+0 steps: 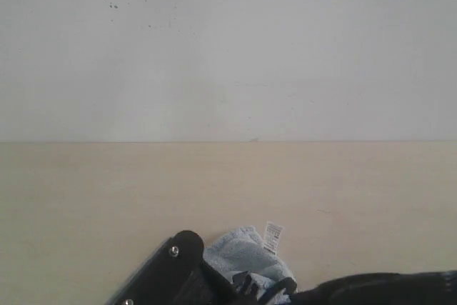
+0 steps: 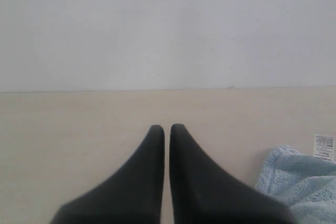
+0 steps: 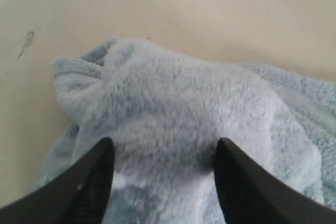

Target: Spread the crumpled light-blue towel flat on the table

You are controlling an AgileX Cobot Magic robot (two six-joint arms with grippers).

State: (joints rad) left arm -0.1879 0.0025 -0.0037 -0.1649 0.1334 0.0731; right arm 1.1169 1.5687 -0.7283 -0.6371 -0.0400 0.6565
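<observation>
Exterior view, towel [image 1: 241, 253] partly hidden behind arms [image 1: 178, 271], cut off below

The towel [image 3: 173, 93] between the fingers [image 3: 89, 182] of the right gripper [image 3: 164, 142] is seen as fluffy terry cloth, matt and deep-piled. The table [image 3: 210, 9] past those fingertips is shown as smooth, pale, wood-toned and matt, marked by one small scuff. The fingers [image 2: 142, 182] of the left gripper [image 2: 167, 128] are seen as black, smooth and matt, possibly plastic, the view being soft. A bright metal screw [image 1: 173, 251] is set in the black arm casing [image 1: 171, 273].
</observation>
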